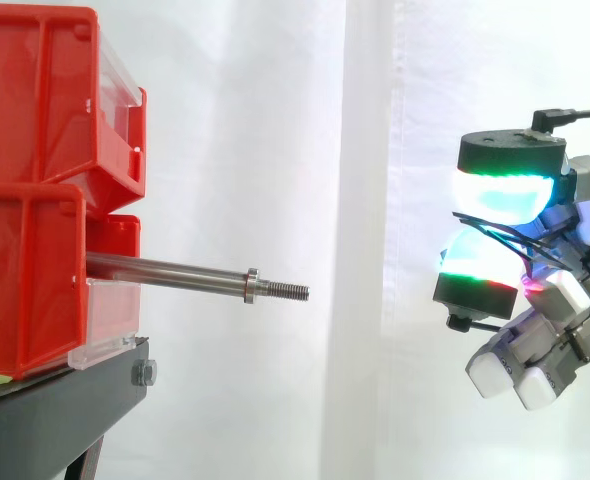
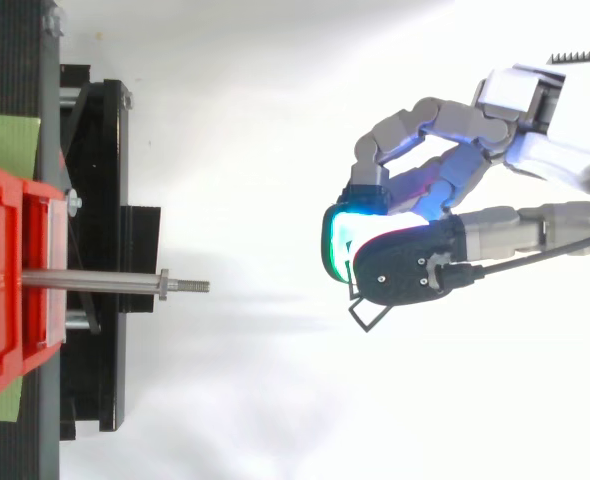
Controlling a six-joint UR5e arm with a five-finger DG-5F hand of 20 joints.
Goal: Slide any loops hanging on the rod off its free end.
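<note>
Jutting level to the right out of the lower of two stacked red plastic bins (image 1: 25, 290): a slim polished steel rod (image 1: 165, 270), round and smooth, ending in a small collar (image 1: 252, 286) and a short threaded tip (image 1: 286, 291) at its free end. Below the bins, a matt black metal stand (image 1: 55, 420) with a bolt head on its side. From above, a flat green sheet (image 2: 5, 145) lying under the bins. Behind everything, a softly creased white fabric curtain (image 1: 275, 150). At the right, well apart from the threaded tip, the robot's grey-and-white jointed hand (image 2: 415, 262), glowing green, cyan and white. Partly closed, holding a thin black wire frame.
</note>
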